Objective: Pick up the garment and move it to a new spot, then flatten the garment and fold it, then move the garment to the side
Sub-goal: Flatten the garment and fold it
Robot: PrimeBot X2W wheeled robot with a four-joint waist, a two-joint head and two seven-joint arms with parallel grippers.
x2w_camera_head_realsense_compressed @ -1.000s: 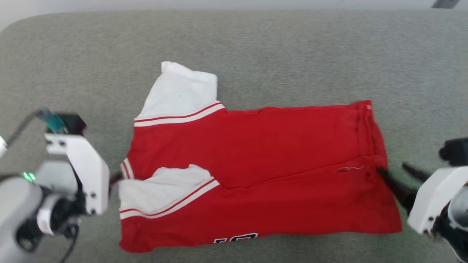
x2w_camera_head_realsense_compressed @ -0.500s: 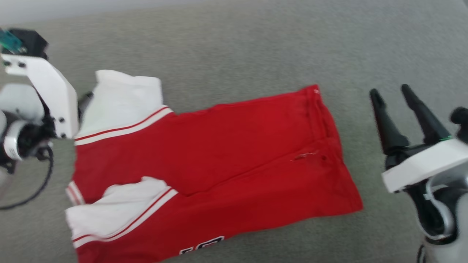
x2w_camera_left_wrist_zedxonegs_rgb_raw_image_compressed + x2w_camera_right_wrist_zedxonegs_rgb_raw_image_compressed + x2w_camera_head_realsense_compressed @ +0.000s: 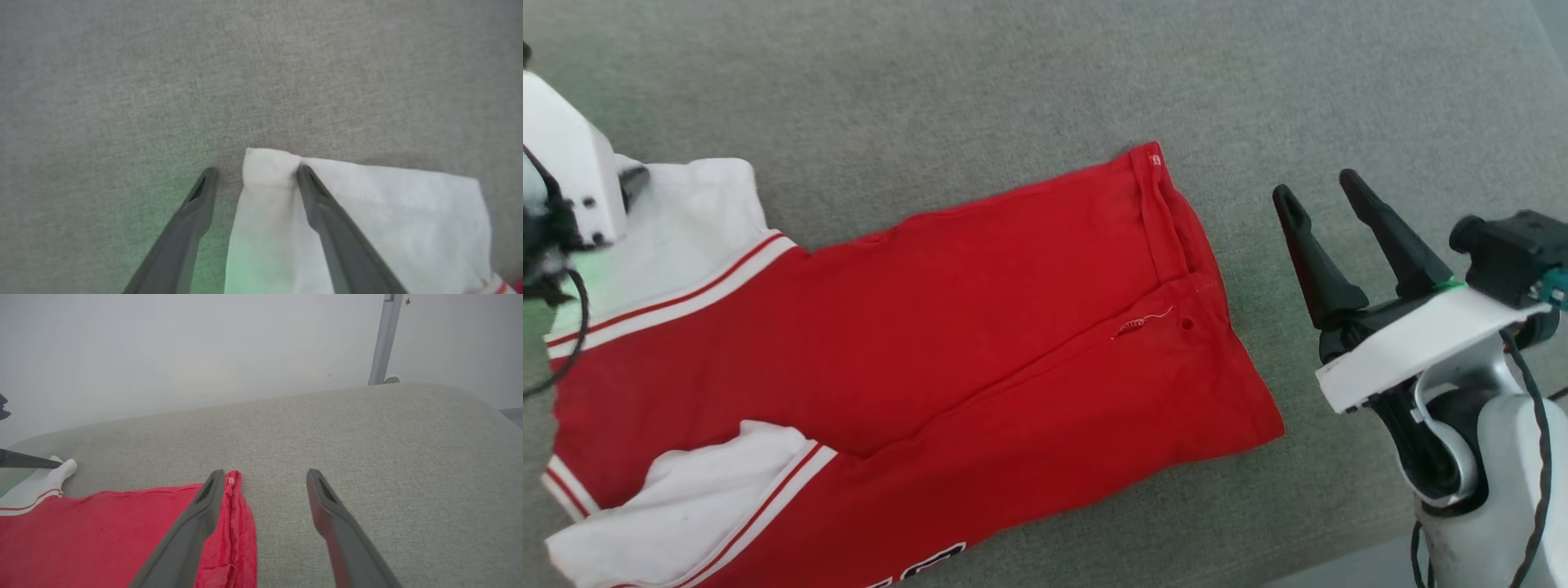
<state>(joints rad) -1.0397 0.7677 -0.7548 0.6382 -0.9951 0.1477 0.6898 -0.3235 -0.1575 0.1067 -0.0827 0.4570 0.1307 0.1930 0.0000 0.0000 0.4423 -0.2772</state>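
The right end effector (image 3: 1316,184) stands at the near right on its pale forearm. Its two dark fingers are spread wide with nothing between them and angle away toward the far left. It is just beside the garment's (image 3: 890,351) hem, not touching it. Farther off at the left, the left end effector (image 3: 256,169) is also spread wide. It straddles the corner of the far white sleeve (image 3: 367,212), one finger over bare cover and the other against the sleeve's folded edge, not closed on it.

Everything lies on a grey fabric-covered surface (image 3: 1029,90) with rounded far corners. Beyond it stand a plain pale wall (image 3: 204,347) and a grey upright post (image 3: 382,339).

The garment lies flat, folded lengthwise. In the head view its long axis runs diagonally, with the sleeves at the left and the red hem (image 3: 1168,212) toward the upper right. Part of its black lettering (image 3: 923,563) shows at the near edge.
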